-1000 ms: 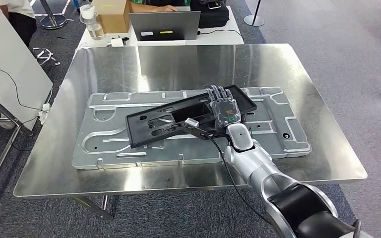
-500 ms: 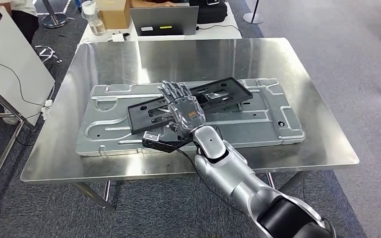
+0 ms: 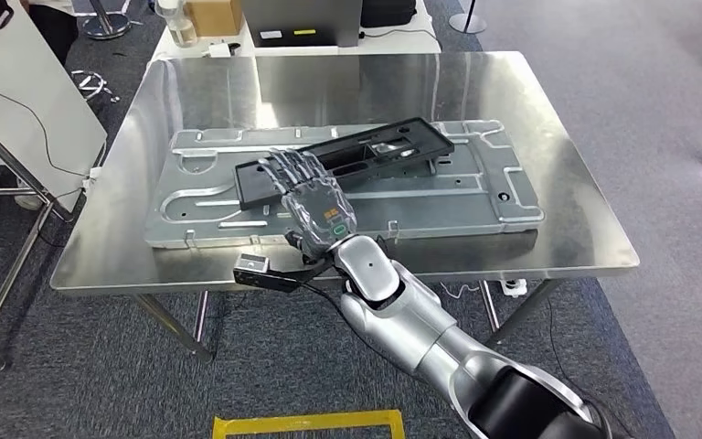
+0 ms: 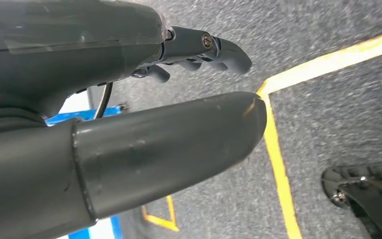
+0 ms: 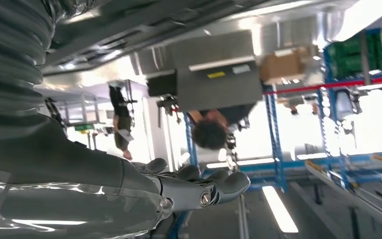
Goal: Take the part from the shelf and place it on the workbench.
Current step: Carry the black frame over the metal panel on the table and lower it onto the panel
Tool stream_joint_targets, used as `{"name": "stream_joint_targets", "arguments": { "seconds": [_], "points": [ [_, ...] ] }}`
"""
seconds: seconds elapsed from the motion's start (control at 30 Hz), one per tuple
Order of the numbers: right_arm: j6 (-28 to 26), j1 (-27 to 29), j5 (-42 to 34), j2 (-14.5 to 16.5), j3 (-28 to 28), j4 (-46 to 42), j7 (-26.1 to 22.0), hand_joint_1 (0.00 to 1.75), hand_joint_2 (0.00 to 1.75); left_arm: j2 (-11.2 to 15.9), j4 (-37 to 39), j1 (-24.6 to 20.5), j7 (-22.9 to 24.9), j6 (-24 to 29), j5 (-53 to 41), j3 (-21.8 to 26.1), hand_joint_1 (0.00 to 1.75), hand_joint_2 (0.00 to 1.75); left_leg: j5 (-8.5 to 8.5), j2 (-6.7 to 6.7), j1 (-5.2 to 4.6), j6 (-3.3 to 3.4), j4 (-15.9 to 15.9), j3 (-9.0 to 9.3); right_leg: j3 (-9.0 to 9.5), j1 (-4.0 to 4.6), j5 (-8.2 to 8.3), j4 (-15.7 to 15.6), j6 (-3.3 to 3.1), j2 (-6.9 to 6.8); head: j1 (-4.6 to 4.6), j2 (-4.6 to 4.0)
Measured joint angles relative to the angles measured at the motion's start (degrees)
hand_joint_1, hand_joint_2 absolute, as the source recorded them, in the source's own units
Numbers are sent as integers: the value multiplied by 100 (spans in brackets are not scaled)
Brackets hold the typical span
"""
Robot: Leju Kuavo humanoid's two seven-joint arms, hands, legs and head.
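Observation:
The black rectangular part [image 3: 375, 151] lies flat and slanted on a large silver stamped plate [image 3: 475, 197] on the steel workbench [image 3: 567, 229]. My right hand [image 3: 306, 197] hovers over the part's left end and the plate's near edge, fingers stretched out and spread, holding nothing. In the right wrist view the right hand [image 5: 129, 194] also shows bare fingers. My left hand [image 4: 129, 99] hangs over the grey carpet with its thumb apart from its fingers and nothing between them.
Behind the workbench stands a second table with a laptop [image 3: 302, 18], a cardboard box [image 3: 212, 14] and a bottle [image 3: 174, 23]. A white board on a stand [image 3: 27, 101] is at the left. Yellow floor tape [image 3: 306, 422] runs below my arm. A person [image 5: 214, 130] sits beyond.
The whole view has shifted, so the camera moved. My right hand has drawn from the part's right end to its left end, and the part stays lying on the plate.

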Motion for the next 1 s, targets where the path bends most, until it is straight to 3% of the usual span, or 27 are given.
{"name": "stream_joint_targets", "arguments": {
  "seconds": [0.07, 0.1, 0.13, 0.2, 0.23, 0.27, 0.3, 0.37, 0.43, 0.5, 0.57, 0.6, 0.63, 0.7, 0.73, 0.77, 0.83, 0.87, 0.9, 0.97, 1.0],
  "points": [
    [-13, 13, -86, 17, 123, -100, 13, 0, 0, -6, 4, 5, 6, 7, 41, 33, 0, 0, 93, 15, 12, 105, -9, -67, -30, -6, 3, 15, 64, 15, -1, -1],
    [-32, 36, -173, 21, 187, -178, -1, 0, 0, -10, 6, 4, 11, 12, 67, 56, 0, 0, 156, 29, 22, 164, -21, -113, -79, -11, -144, 123, 87, 27, 1, -1],
    [-57, 74, -303, 25, 251, -280, -30, 0, 0, -14, 8, 5, 15, 20, 91, 79, 0, 0, 227, 43, 32, 212, -32, -175, -156, -17, -396, 343, 104, 38, 1, -1],
    [-121, 181, -688, 55, 393, -546, -138, 0, 0, -14, 9, 4, 22, 43, 142, 116, 0, 0, 360, 54, 23, 257, -20, -343, -340, -25, -998, 1060, 123, 45, 1, -1],
    [-155, 249, -903, 75, 471, -686, -202, 0, 0, -12, 9, 6, 22, 54, 166, 134, 0, 0, 421, 56, 13, 259, -10, -434, -391, -25, -1164, 1401, 128, 45, 1, 0],
    [-189, 324, -1099, 94, 552, -826, -262, 0, 0, -11, 9, 6, 21, 64, 189, 156, 0, 0, 479, 58, 2, 259, 3, -525, -370, -24, -1192, 1603, 123, 45, 1, 0],
    [-220, 405, -1257, 105, 633, -964, -311, 0, 0, -11, 9, 7, 21, 75, 208, 182, 0, 0, 531, 58, -10, 257, 17, -610, -257, -19, -1105, 1612, 105, 45, 1, 0],
    [-286, 579, -1458, 114, 792, -1245, -385, 0, 0, -16, 9, 11, 20, 91, 249, 233, 0, 0, 631, 54, -32, 245, 39, -748, 265, 17, -846, 1044, 17, 49, 1, 0],
    [-359, 734, -1549, 122, 951, -1506, -434, 0, 0, -44, 10, 17, 20, 110, 280, 265, 0, 0, 726, 50, -47, 201, 43, -823, 833, 63, -844, 225, -75, 45, -2, 0],
    [-468, 894, -1613, 129, 1084, -1677, -490, 0, 0, -65, 11, 15, 21, 132, 305, 293, 0, 0, 821, 55, -31, 130, 16, -834, 1033, 100, -902, -154, -104, 45, -2, 0],
    [-615, 1123, -1697, 128, 1174, -1764, -562, 0, 0, -60, 11, 17, 21, 147, 334, 338, 0, 0, 876, 51, -16, 58, -12, -843, 981, 91, -782, -219, -137, 38, 1, 0],
    [-699, 1264, -1750, 128, 1211, -1796, -602, 0, 0, -58, 11, 20, 21, 156, 354, 360, 0, 0, 779, 45, -14, 30, 39, -877, 932, 72, -710, -246, -172, 27, -3, 0],
    [-792, 1418, -1817, 127, 1238, -1824, -653, 0, 0, -57, 11, 29, 21, 165, 370, 378, 0, 0, 565, 38, -11, 5, 186, -933, 868, 49, -630, -275, -203, 16, -6, 0],
    [-966, 1726, -1963, 123, 1267, -1856, -767, 0, 0, -62, 13, 41, 22, 179, 393, 398, 0, 0, -64, 34, 11, -40, 792, -1083, 699, 38, -489, -280, -239, 6, -14, 0],
    [-1025, 1868, -2022, 117, 1269, -1861, -814, 0, 0, -63, 13, 47, 22, 184, 395, 407, 0, 0, -283, 35, 20, -64, 1159, -1140, 605, 38, -421, -268, -237, 1, -14, 1],
    [-1066, 1990, -2066, 109, 1269, -1862, -851, 0, 0, -62, 13, 50, 22, 187, 396, 415, 0, 0, -349, 35, 27, -85, 1451, -1151, 501, 37, -355, -246, -229, -4, -14, 0],
    [-1098, 2153, -2110, 94, 1269, -1866, -895, 0, 0, -55, 13, 49, 22, 193, 396, 433, 0, 0, -105, 35, 39, -109, 1551, -940, 276, 28, -235, -171, -197, -10, -14, 0],
    [-1103, 2201, -2130, 90, 1268, -1872, -909, 0, 0, -50, 13, 47, 22, 193, 397, 444, 0, 0, 50, 35, 47, -113, 1315, -692, 167, 21, -184, -121, -174, -7, -15, -1],
    [-1107, 2241, -2160, 90, 1264, -1886, -920, 0, 0, -46, 13, 39, 22, 194, 399, 455, 0, 0, 78, 32, 50, -114, 933, -380, 72, 21, -142, -66, -145, -4, -16, -1],
    [-1142, 2365, -2280, 89, 1213, -1929, -970, 0, 0, -43, 13, 19, 23, 202, 419, 480, 0, 0, -90, 8, 25, -55, 201, 124, -30, 31, -63, 14, -73, -5, -14, 0],
    [-1190, 2460, -2373, 87, 1152, -1950, -1030, 0, 0, -45, 13, 11, 21, 207, 435, 494, 0, 0, -184, -4, 3, -10, 10, 227, -43, 39, -17, 22, -35, -12, -13, 0]
  ]
}}
